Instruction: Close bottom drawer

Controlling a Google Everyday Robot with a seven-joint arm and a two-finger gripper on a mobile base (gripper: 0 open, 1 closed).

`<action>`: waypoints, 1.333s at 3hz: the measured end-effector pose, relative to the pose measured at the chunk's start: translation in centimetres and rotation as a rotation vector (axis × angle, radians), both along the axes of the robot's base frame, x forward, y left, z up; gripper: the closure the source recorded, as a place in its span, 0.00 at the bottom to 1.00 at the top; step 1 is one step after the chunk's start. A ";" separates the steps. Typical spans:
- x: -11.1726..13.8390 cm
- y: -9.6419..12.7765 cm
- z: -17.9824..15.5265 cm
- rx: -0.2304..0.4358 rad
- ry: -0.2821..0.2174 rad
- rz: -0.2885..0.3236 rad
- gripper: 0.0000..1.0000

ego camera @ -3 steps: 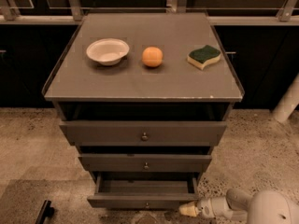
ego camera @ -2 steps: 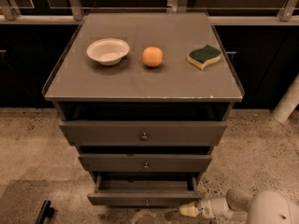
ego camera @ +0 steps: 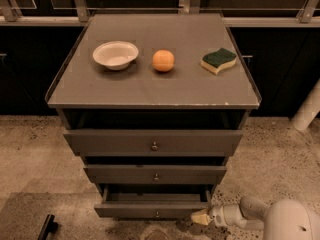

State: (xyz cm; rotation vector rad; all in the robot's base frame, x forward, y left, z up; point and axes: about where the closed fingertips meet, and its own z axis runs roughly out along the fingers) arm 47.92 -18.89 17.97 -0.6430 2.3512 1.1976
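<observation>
Low at foot of cabinet (ego camera: 150,86), bottom drawer (ego camera: 150,210) stands pulled out. Our gripper (ego camera: 201,217), jaws pressed together, sits just beside front's right end. We should push square on front, nearer knob (ego camera: 157,214), straight inward, so drawer doesn't skew.

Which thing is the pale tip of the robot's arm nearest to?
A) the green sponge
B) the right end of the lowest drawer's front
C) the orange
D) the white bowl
B: the gripper is down low, right beside the right end of the bottom drawer, whose front stands pulled out.
</observation>
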 end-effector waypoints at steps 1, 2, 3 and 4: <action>0.3 0.3 -0.7 -0.038 -0.007 -0.037 1.00; 1.9 0.5 -1.9 -0.091 -0.019 -0.089 1.00; 3.5 1.2 -2.5 -0.120 -0.034 -0.120 1.00; 5.3 1.0 -2.7 -0.141 -0.054 -0.157 1.00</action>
